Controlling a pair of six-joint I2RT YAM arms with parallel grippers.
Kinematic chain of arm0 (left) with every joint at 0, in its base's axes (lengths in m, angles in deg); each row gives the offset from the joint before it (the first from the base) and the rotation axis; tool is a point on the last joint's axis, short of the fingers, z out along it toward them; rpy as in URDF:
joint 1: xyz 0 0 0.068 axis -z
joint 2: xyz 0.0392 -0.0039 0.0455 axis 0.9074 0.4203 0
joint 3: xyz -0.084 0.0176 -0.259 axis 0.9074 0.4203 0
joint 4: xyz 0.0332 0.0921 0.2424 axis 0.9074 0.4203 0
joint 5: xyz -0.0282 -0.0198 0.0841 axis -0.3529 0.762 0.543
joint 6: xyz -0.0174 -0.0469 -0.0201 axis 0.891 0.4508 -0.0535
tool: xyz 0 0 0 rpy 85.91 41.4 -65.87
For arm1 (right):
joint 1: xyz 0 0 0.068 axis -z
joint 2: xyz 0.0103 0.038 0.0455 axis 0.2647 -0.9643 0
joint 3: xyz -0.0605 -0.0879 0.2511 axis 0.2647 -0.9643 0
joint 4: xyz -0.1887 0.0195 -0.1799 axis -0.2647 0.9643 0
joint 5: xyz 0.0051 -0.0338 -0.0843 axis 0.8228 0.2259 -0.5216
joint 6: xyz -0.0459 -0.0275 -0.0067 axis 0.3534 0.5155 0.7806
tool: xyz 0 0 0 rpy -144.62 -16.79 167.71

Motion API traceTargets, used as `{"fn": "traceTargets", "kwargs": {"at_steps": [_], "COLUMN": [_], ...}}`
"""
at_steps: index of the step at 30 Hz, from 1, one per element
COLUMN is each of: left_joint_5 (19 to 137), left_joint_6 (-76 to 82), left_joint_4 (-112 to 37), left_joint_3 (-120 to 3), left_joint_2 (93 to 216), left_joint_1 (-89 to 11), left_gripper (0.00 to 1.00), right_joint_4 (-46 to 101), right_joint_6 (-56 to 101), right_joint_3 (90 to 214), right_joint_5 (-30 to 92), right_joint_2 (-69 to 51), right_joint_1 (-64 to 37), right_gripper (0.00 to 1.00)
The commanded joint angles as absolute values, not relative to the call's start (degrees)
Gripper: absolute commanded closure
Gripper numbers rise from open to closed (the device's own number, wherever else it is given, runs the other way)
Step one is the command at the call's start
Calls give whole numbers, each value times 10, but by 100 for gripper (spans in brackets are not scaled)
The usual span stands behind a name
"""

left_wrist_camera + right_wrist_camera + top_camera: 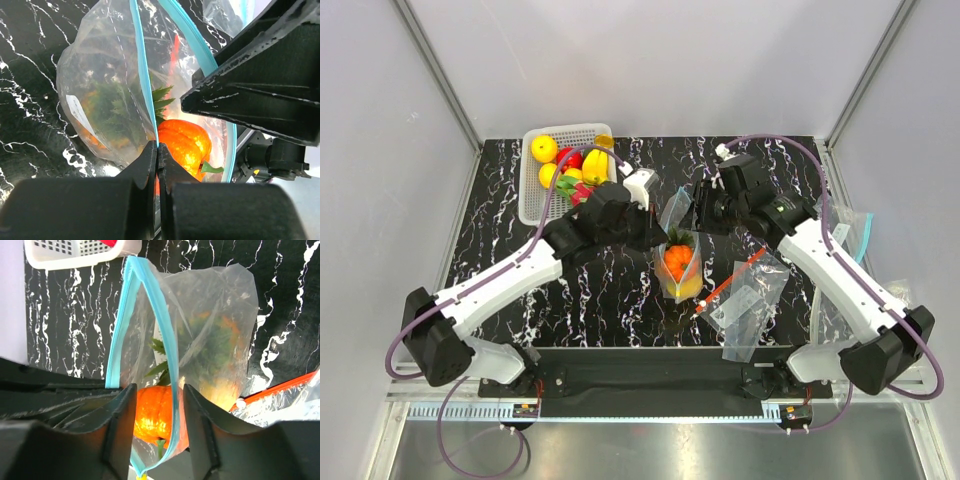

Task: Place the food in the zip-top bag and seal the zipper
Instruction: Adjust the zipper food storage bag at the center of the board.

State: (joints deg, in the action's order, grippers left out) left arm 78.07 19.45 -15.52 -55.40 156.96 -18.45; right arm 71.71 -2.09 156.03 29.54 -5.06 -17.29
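Observation:
The zip-top bag [677,262] stands upright mid-table between both grippers, its mouth spread. Inside it lie a round orange fruit [182,142], a pineapple [107,107] with a green crown, and a yellow fruit [688,290] at the bottom. My left gripper [157,148] is shut on the near lip of the teal zipper [142,75]. In the right wrist view my right gripper [159,410] is open. One lip of the zipper [167,340] runs loose between its fingers, with the orange fruit [152,412] behind.
A white basket [527,180] with several toy fruits stands at the back left. A clear bag with a red-orange strip [750,300] lies right of the zip-top bag. Another clear bag [850,235] lies at the right edge.

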Motion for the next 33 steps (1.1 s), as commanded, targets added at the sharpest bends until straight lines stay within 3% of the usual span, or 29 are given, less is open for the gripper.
{"fn": "traceTargets", "kwargs": {"at_steps": [1, 10, 19, 21, 24, 33], "left_joint_5": [762, 758, 733, 726, 709, 587], "left_joint_6": [193, 181, 165, 156, 148, 129], "left_joint_4": [-179, -165, -154, -148, -149, -150], "left_joint_3": [-574, -586, -614, -621, -631, -672], "left_joint_2": [1548, 1544, 1557, 1560, 1568, 1600], "left_joint_1": [-195, -232, -238, -238, -236, -221], "left_gripper": [100, 100, 100, 100, 100, 98], "right_joint_4": [717, 782, 753, 749, 742, 715], "right_joint_6": [-20, -17, -29, -32, -42, -102], "right_joint_3": [1563, 1555, 1550, 1555, 1568, 1571], "right_joint_5": [305, 300, 311, 311, 318, 274], "right_joint_2": [-17, 11, -18, -31, -50, -39], "right_joint_1": [-176, -189, -204, -208, -219, -229], "right_gripper": [50, 50, 51, 67, 98, 100]}}
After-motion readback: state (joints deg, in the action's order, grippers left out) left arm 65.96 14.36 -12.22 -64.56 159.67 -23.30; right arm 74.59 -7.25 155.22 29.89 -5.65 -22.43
